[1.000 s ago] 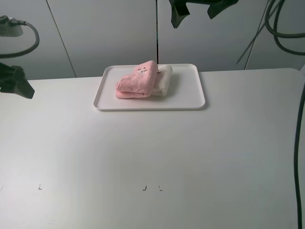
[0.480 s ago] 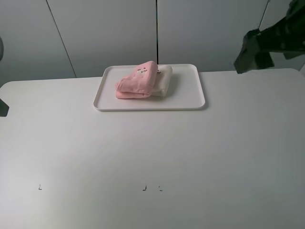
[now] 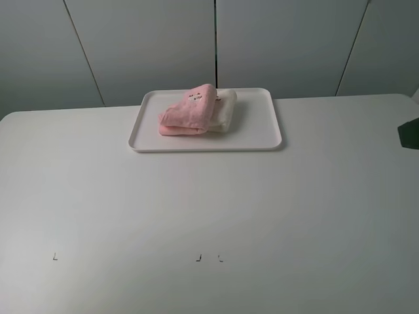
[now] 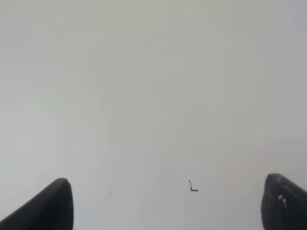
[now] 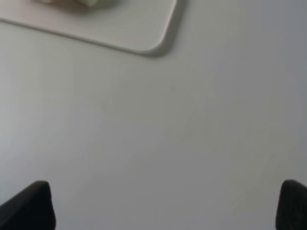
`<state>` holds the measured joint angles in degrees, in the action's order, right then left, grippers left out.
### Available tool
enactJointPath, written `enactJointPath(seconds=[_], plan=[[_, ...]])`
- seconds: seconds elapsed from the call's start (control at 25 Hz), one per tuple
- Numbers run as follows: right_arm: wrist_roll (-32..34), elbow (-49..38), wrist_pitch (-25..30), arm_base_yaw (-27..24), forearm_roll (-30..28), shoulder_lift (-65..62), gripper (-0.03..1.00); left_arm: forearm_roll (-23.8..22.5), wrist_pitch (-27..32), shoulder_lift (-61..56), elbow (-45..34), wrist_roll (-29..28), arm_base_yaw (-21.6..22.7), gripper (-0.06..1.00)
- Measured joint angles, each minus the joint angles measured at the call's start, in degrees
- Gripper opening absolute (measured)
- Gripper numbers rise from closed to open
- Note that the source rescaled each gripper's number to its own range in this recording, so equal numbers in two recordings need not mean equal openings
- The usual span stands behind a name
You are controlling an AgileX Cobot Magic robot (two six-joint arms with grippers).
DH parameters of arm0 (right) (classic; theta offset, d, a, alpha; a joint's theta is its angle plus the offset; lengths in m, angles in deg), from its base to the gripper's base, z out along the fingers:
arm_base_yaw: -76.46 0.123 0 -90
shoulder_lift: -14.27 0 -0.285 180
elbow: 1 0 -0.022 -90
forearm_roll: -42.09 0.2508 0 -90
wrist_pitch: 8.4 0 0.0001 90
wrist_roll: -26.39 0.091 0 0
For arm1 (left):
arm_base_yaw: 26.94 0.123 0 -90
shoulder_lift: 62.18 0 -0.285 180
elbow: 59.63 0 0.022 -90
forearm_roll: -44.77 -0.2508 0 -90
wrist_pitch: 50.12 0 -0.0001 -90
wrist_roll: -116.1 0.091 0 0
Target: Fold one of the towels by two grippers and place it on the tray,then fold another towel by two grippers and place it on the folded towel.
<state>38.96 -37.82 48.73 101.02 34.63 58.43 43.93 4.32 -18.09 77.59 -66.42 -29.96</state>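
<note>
The white tray [image 3: 262, 131] lies at the back middle of the table. On it rests the folded cream-white towel [image 3: 226, 111], and the folded pale pink towel [image 3: 186, 116] sits on top of it, shifted to the left, white patch up. My left gripper [image 4: 168, 206] is open over bare table, with nothing between its dark fingertips [image 4: 53, 203]; it is out of the exterior view. My right gripper [image 5: 165, 206] is also open and empty. One rounded corner of the tray [image 5: 144, 36] and a sliver of the cream-white towel [image 5: 98, 2] show in the right wrist view.
A dark part of the right arm [image 3: 410, 134] pokes in at the right edge. Small L-shaped marks [image 3: 55, 256] are drawn near the table's front, one of them [image 4: 193, 187] under the left gripper. Grey wall panels stand behind the table.
Both arms have pulled away from the tray: the right one swung from above it down to the right edge, the left one left the view on the left. The towels have not moved.
</note>
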Motion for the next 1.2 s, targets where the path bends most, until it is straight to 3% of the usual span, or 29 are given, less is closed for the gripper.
enactJointPath(seconds=[0.48, 0.8, 1.2], plan=[[-1.50, -6.66, 2.44, 0.00, 0.94, -21.68, 1.00, 0.32, 6.23, -18.26, -0.12, -0.20, 0.00, 1.00], [-4.97, -9.37, 3.94, 0.00, 2.55, -32.55, 1.00, 0.84, 7.26, -34.83, -4.54, -0.20, 0.00, 1.00], [-12.57, -10.98, 5.27, 0.00, 8.10, -36.38, 1.00, 1.94, 7.69, -36.29, -4.86, -0.20, 0.00, 1.00]])
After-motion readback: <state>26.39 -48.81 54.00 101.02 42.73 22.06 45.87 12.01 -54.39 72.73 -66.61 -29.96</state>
